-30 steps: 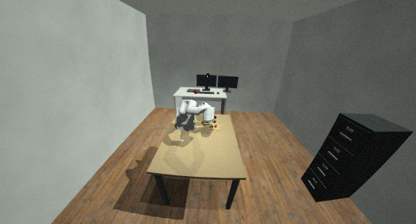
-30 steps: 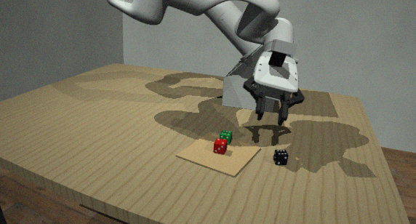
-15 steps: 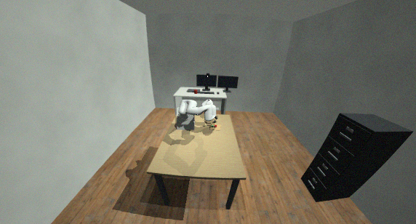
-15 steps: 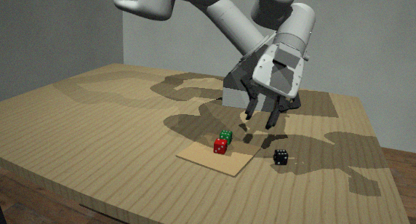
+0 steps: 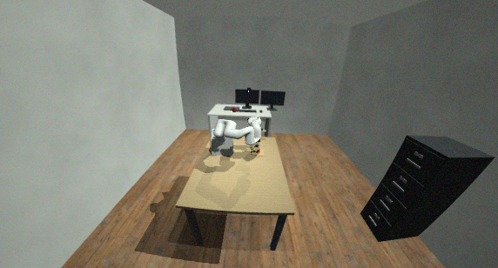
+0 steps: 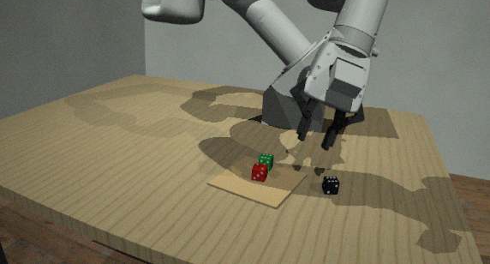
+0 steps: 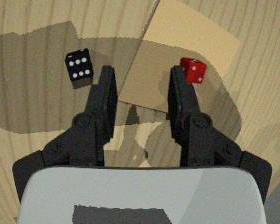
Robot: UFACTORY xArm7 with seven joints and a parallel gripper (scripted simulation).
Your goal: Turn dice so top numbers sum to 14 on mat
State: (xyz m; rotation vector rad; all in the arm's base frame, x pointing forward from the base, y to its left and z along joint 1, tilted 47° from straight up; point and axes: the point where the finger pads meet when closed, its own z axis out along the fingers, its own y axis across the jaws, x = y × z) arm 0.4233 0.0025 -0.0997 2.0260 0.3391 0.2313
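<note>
The black die (image 6: 330,185) (image 7: 79,65) lies on the table beside the mat (image 6: 257,194) (image 7: 203,32); a six-pip face shows in the wrist view. The red die (image 6: 259,172) (image 7: 194,71) is on the mat, with a two-pip face visible in the wrist view. The green die (image 6: 266,161) is close behind it in the exterior view, near the mat's back edge; it cannot be made out in the wrist view. The tops of red and green are hard to read. My gripper (image 6: 313,142) (image 7: 142,81) is partly open, tilted and empty, above the table behind the mat and black die.
The arm's base (image 6: 284,110) stands on the table (image 6: 128,172) (image 5: 248,184) behind the mat. In the top view, a white desk (image 5: 239,112) with monitors is at the back and a black cabinet (image 5: 418,184) stands at the right.
</note>
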